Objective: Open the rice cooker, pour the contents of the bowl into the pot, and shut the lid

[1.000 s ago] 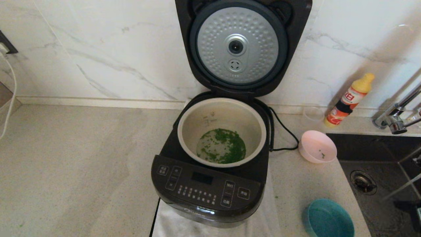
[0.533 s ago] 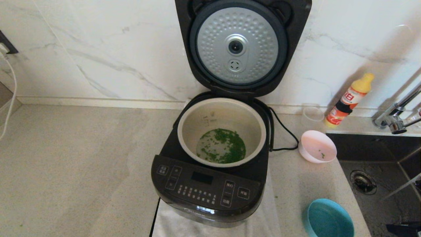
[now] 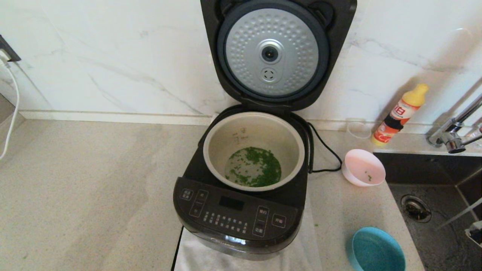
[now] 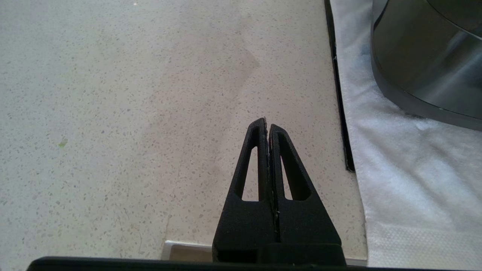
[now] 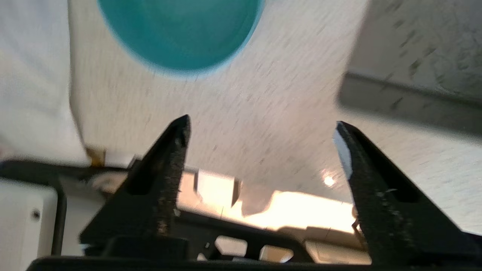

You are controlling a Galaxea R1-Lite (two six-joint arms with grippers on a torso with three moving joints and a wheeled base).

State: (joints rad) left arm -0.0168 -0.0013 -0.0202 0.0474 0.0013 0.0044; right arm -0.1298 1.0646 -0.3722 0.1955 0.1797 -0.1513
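Observation:
The rice cooker point(image 3: 233, 214) stands mid-counter with its lid point(image 3: 271, 52) swung upright, dimpled silver underside facing me. In the cream pot point(image 3: 263, 131) lies a spread of bright-green bits point(image 3: 256, 167). The pale-pink bowl point(image 3: 352, 177) sits upright on the counter to the cooker's right, holding only a few green specks point(image 3: 368, 176). My right gripper point(image 5: 261, 124) is open and holds nothing, low over the counter's front edge near a teal bowl point(image 5: 180, 34). My left gripper point(image 4: 267, 124) is shut and empty above bare counter, left of the cooker's base point(image 4: 425, 56).
A teal bowl point(image 3: 376, 250) sits at the front right. Right of it is a dark sink point(image 3: 429, 188) with a faucet point(image 3: 452, 139). An orange bottle point(image 3: 399, 114) stands by the wall. A black cord point(image 3: 324, 150) runs behind the cooker, which rests on a white cloth point(image 4: 406, 169).
The dark part of my right arm over the sink at the head view's right edge has shifted, leaving only a sliver there. Cooker, lid and both bowls have not moved.

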